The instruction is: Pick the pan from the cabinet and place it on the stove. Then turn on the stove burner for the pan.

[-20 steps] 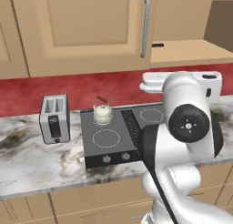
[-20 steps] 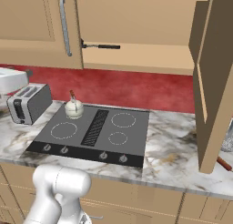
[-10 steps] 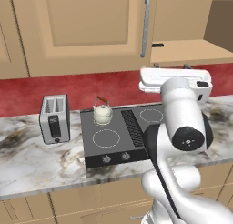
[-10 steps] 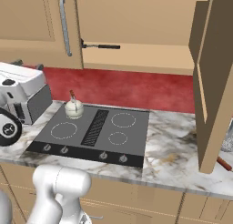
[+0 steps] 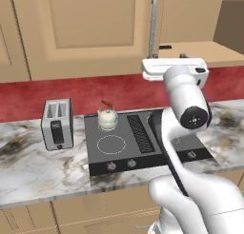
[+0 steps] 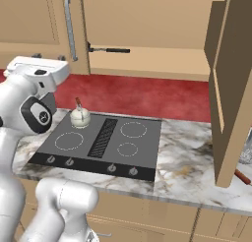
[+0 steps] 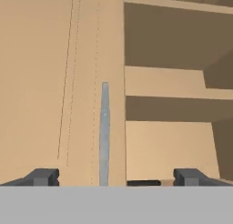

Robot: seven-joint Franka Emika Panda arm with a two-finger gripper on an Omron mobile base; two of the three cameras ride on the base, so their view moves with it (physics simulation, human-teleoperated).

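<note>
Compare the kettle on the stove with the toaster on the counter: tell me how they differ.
The kettle is cream, rounded and small, with a brown handle arching over it; the toaster is silver, boxy and taller, with two slots on top. The kettle sits on the black stove, over its back left burner; the toaster stands on the marble counter to the stove's left. Both stand upright near the red backsplash.
</note>
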